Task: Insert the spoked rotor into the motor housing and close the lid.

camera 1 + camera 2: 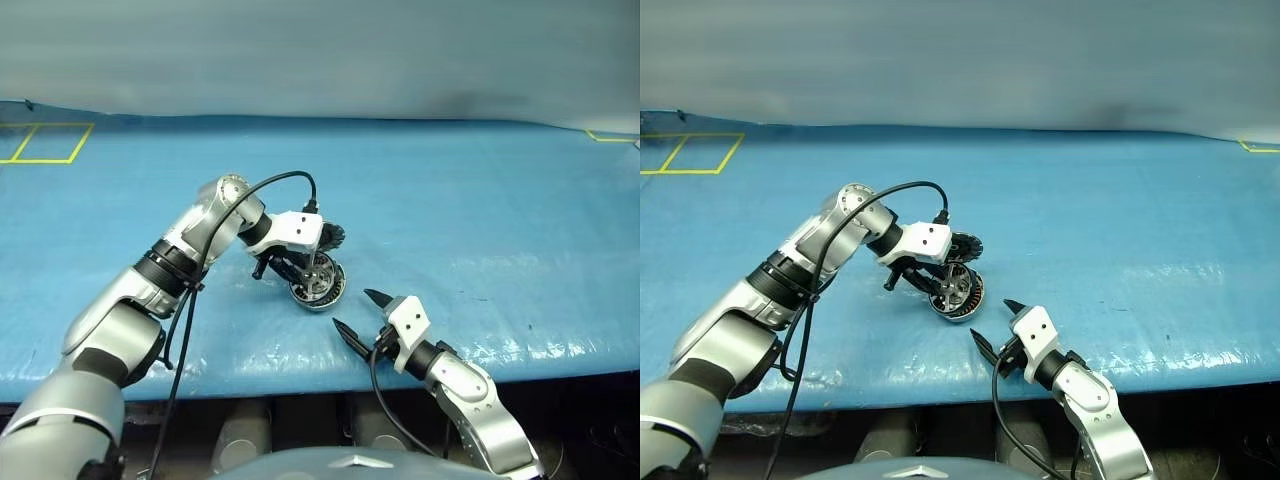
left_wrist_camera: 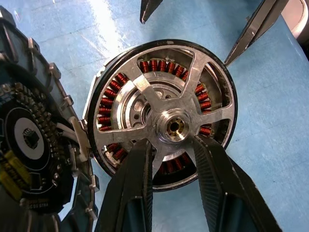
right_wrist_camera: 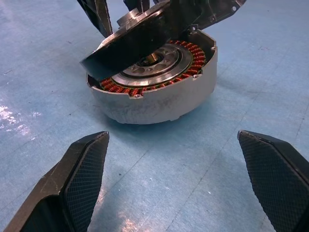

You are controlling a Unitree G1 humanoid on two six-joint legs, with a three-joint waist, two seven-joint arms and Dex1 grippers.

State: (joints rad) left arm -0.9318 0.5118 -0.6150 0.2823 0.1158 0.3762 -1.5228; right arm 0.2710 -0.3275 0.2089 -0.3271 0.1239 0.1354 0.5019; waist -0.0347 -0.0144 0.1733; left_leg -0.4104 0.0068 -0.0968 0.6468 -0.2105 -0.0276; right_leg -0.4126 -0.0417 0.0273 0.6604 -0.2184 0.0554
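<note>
- Silver spoked rotor (image 2: 166,113) with a dark rim: one, tilted over one round grey metal motor housing (image 3: 159,104) ringed with copper windings, on the blue table cover (image 1: 480,220).
- One dark toothed lid (image 2: 34,140) stands open at the housing's edge.
- Left gripper (image 2: 169,150) pinches the rotor's hub.
- Right gripper (image 1: 350,312), fingers spread, sits near the housing, empty.
- No readable writing.

On the blue table (image 1: 1120,250) the left hand (image 1: 940,283) reaches down at the spoked rotor (image 1: 954,286), which sits tilted in the motor housing (image 1: 962,302) rather than flat. The lid (image 1: 964,245) stands up just behind them (dark, toothed at its edge), beside the white wrist block. The right hand (image 1: 998,328) hovers near the housing, towards the table's front edge, its two black fingers (image 1: 982,347) spread wide with nothing between them. Yellow tape lines (image 1: 680,155) mark the far left corner.
</note>
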